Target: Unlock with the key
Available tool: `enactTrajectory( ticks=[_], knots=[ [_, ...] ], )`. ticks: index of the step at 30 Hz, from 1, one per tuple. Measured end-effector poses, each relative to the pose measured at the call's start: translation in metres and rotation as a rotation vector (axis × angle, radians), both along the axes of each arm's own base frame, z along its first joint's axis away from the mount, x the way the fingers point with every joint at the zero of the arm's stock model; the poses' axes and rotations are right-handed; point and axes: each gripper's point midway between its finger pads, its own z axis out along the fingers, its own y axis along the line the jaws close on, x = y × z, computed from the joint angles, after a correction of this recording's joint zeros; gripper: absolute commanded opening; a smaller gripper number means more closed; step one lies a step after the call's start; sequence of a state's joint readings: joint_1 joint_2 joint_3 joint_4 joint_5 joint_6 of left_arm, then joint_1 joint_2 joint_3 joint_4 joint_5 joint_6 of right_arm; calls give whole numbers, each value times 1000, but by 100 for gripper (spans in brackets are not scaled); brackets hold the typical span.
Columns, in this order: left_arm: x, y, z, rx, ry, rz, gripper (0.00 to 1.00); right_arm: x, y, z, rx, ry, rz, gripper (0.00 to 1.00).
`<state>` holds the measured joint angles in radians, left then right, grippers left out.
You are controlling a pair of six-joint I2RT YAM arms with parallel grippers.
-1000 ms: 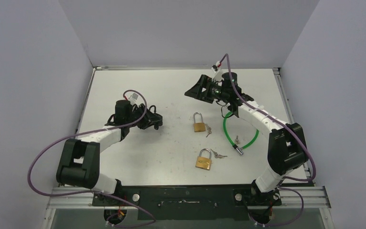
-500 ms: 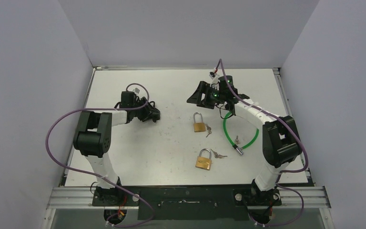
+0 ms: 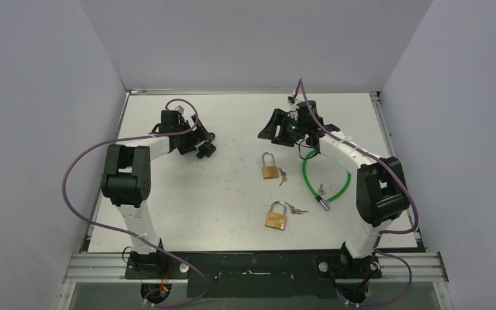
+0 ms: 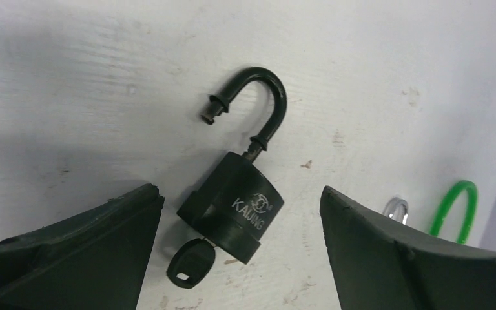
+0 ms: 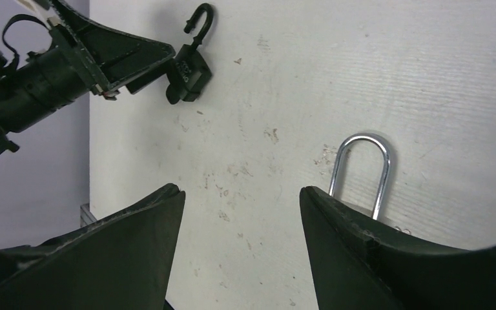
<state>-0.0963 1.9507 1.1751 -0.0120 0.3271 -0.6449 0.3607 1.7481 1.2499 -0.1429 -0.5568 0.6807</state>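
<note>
A black padlock [image 4: 239, 210] lies flat on the white table, its shackle [image 4: 258, 97] swung open and a black-headed key [image 4: 190, 265] stuck in its base. My left gripper [image 4: 240, 194] hovers over it, open, the fingers wide on either side and touching nothing. From above, the padlock [image 3: 203, 151] sits just right of the left gripper [image 3: 189, 139]. My right gripper [image 3: 272, 129] is open and empty at the back middle of the table; in its own view the right gripper [image 5: 240, 190] holds only bare table between its fingers, with the black padlock [image 5: 190, 68] far off.
Two brass padlocks [image 3: 270, 169] [image 3: 276, 217] lie mid-table, each with small keys [image 3: 282, 175] [image 3: 296, 209] beside it. A green cable lock [image 3: 326, 179] curls to their right with another key [image 3: 321, 189]. One brass padlock's shackle [image 5: 361, 171] shows beside my right finger.
My left gripper has opened wide and let go of the black padlock, drawing back toward the far left. The right gripper has narrowed a little and shifted slightly.
</note>
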Motion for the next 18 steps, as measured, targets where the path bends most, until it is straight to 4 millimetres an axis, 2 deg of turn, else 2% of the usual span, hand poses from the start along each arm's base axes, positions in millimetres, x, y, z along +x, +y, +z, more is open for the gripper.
enactTrajectory(
  ticks=[3, 8, 11, 14, 18],
  knots=[
    [-2, 11, -1, 66, 11, 15, 93, 0, -6, -6, -42, 12, -19, 67],
    [-22, 25, -3, 160, 54, 1, 93, -2, -18, -14, -149, 23, -31, 65],
    [-36, 28, 0, 179, 65, -19, 93, 2, -24, -20, -241, 16, -45, 57],
    [-46, 29, 15, 183, 40, -24, 93, -7, -26, -36, -336, 38, -42, 47],
    [-56, 29, 50, 175, -47, -22, 93, -22, -29, -55, -439, 80, -34, 46]
  ],
)
